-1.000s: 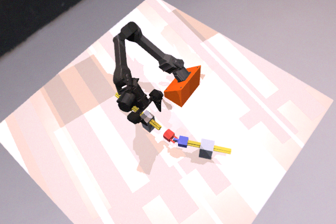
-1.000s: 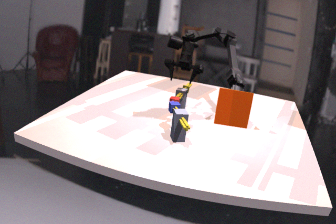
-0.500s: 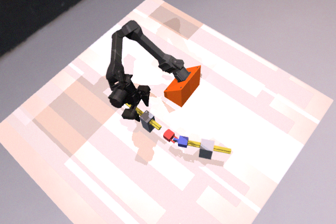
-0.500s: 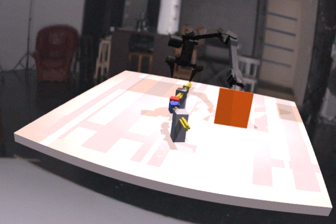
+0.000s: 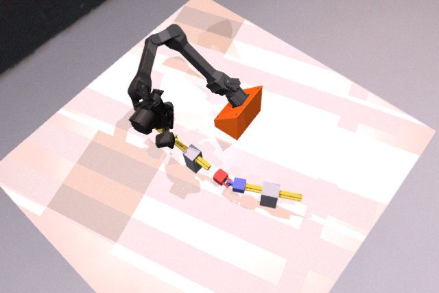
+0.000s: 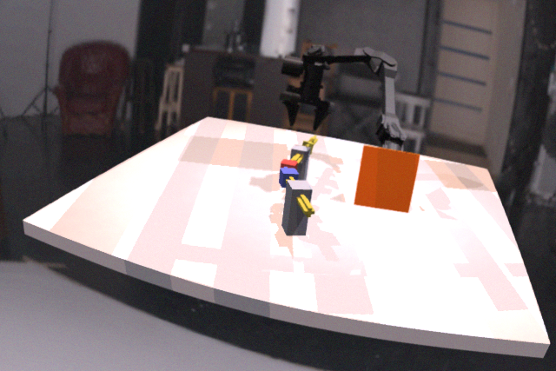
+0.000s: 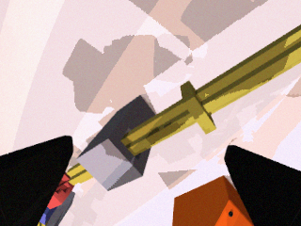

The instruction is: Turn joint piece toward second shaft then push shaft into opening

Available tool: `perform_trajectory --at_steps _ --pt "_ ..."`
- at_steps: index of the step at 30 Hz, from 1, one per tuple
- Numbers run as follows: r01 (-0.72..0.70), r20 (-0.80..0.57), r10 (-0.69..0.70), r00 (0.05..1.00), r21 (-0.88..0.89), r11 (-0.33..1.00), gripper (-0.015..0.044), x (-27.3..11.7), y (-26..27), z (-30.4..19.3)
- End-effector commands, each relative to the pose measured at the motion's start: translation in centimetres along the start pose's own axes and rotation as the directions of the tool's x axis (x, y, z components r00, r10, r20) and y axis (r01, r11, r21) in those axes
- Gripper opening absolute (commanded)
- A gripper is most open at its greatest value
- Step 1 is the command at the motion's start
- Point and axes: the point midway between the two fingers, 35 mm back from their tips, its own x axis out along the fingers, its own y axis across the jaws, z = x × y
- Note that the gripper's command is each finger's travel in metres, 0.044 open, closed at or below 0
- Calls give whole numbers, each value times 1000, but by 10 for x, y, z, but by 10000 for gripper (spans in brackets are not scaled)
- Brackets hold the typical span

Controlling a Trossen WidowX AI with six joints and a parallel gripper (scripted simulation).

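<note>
The red joint piece (image 5: 220, 176) (image 6: 288, 163) (image 7: 58, 195) is hinged to the blue piece (image 5: 239, 184) (image 6: 288, 177) on the first yellow shaft (image 5: 290, 196) (image 6: 305, 205). That shaft passes through a grey block (image 5: 269, 200) (image 6: 294, 212). The second yellow shaft (image 5: 203, 162) (image 6: 309, 143) (image 7: 245, 89) runs through the other grey block (image 5: 193, 158) (image 7: 105, 165). A gap separates its near end from the red piece, which is turned roughly toward it; exact alignment cannot be told. My gripper (image 6: 304, 128) (image 7: 150, 149) is open and empty above the second shaft's rear part, near its crosspiece (image 7: 198, 107).
The orange wedge-shaped base (image 5: 247, 117) (image 6: 386, 178) (image 7: 199, 202) carries the arm and stands to one side of the shafts. The patterned table top (image 5: 198, 240) (image 6: 148, 223) has its edges well away from both blocks.
</note>
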Motion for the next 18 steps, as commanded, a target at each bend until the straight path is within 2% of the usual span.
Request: perform_trajectory --at_steps 1,9,18 --pt "35 23 -33 999 -102 994 440 -3 -13 11" --pt "123 74 -103 992 -346 930 440 -14 -43 32" --pt "224 125 -186 975 -590 776 440 -27 -78 53"
